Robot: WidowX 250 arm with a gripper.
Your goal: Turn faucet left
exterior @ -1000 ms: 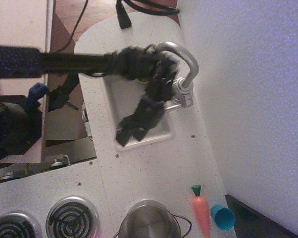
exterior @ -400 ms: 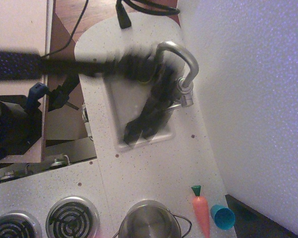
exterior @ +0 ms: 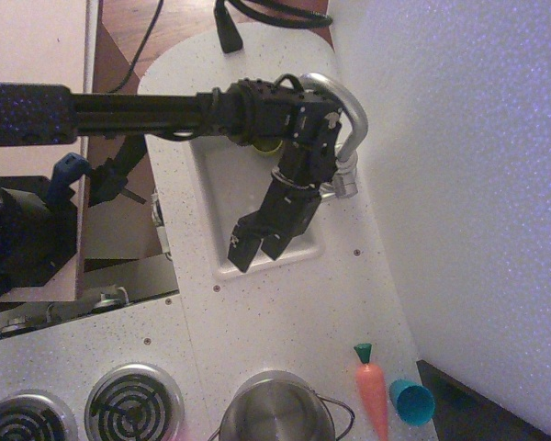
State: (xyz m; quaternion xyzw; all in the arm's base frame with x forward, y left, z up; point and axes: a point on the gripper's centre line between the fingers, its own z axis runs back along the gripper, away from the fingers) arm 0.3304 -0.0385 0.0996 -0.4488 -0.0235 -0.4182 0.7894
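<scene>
Since the faucet (exterior: 342,119), seated at the sink (exterior: 211,175) rim's right edge, is judged rigid, light and slick, its curved spout is best pushed sideways; the gripper (exterior: 257,246) is seen slightly parted over the basin, nothing held.

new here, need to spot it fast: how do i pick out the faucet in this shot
Find the white sink sunk into the counter near the top. The faucet stands on its right edge: a silver gooseneck arching over the basin, partly behind the black arm. Another metal thing, the pot, sits far below.
</scene>
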